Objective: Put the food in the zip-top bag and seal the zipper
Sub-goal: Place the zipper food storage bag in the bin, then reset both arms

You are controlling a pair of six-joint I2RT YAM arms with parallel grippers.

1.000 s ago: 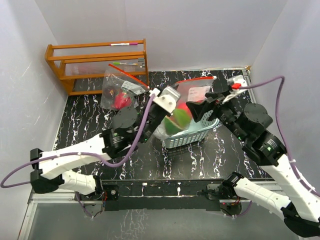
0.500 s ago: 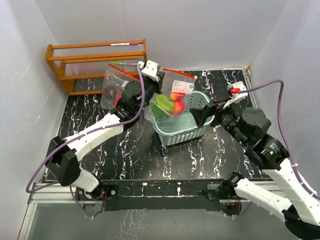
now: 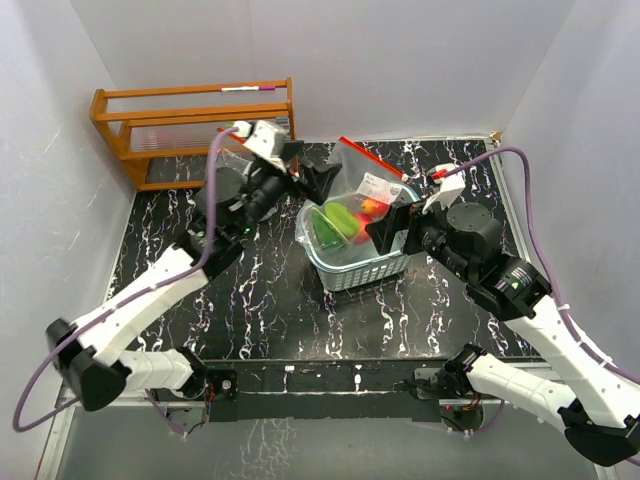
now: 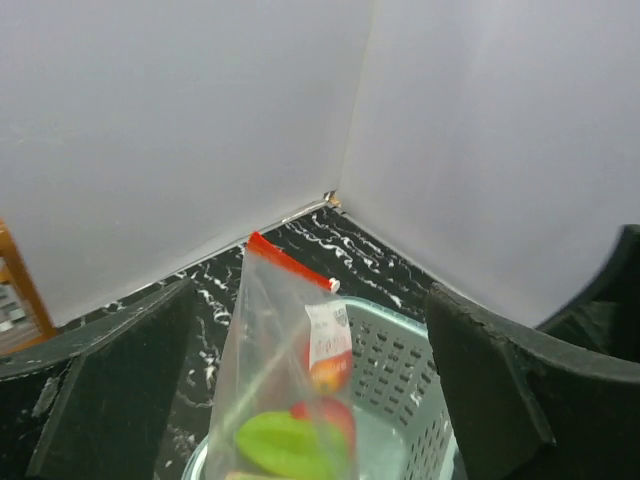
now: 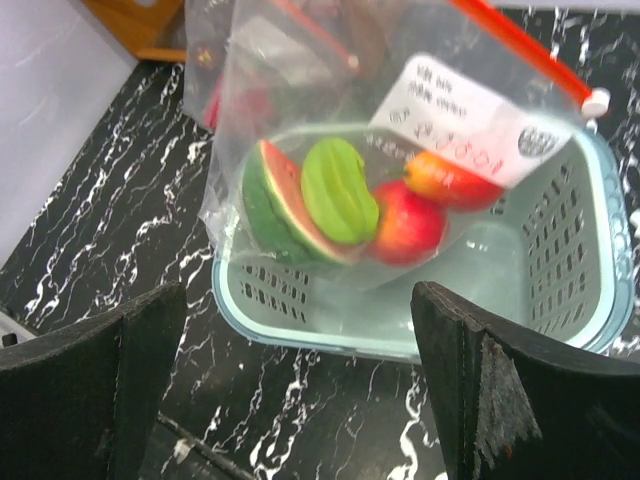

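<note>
Left gripper [image 4: 312,290] has let the zip-top bag [image 5: 300,110] go since half a second ago and drawn back toward the wooden rack [image 3: 190,125].

I see the bag standing tilted in the pale teal basket [image 3: 368,268], with the food [image 5: 340,200] pooled at its bottom: a watermelon slice, a green piece, a red one and an orange-red one. The zipper [image 5: 520,50] runs along the raised top edge, and I can't tell whether it is sealed. Both of the left gripper's fingers are spread wide and touch nothing, and the right gripper [image 5: 298,290] is likewise spread, hovering just beside the basket. The basket sits on a black, white-veined tabletop [image 3: 250,290] boxed in by plain white walls [image 3: 400,60]. The rack fills the far-left corner, with a second clear bag [image 3: 215,180] in front of it.
</note>
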